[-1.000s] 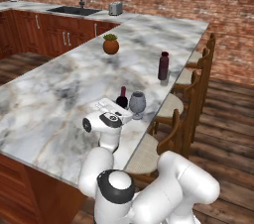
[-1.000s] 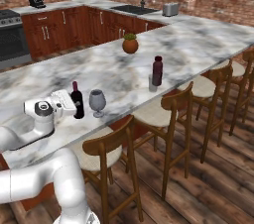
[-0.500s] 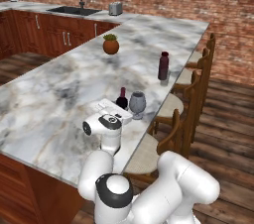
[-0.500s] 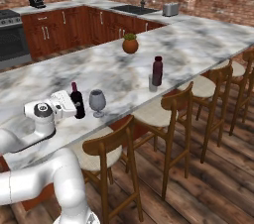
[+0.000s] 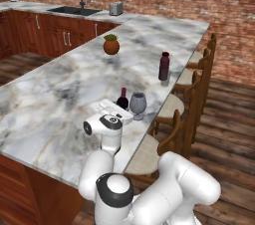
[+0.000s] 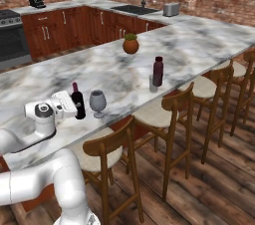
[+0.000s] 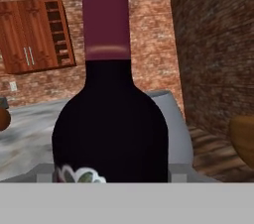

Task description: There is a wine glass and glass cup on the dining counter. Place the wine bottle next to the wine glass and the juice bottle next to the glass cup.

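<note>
The slim dark wine bottle [image 5: 122, 98] [image 6: 77, 100] stands upright on the marble dining counter [image 5: 60, 84] [image 6: 114, 64], close beside the stemmed wine glass [image 5: 137, 103] [image 6: 97, 101]. My gripper [image 5: 119, 108] [image 6: 73, 108] [image 7: 111, 171] holds the bottle low on its body; in the hand view the wine bottle [image 7: 109, 119] sits between both fingertips, which touch its sides, and the wine glass [image 7: 176, 124] shows behind it. Farther along the same edge stands the maroon juice bottle [image 5: 164, 66] [image 6: 158, 71], with the small glass cup [image 6: 152, 83] right beside it.
A potted plant [image 5: 111, 45] [image 6: 131, 44] sits mid-counter farther back. Wooden chairs [image 5: 189, 99] [image 6: 169, 114] line the counter's near side. Wall cabinets with a sink [image 5: 79, 11] and toaster [image 5: 116, 8] run along the back.
</note>
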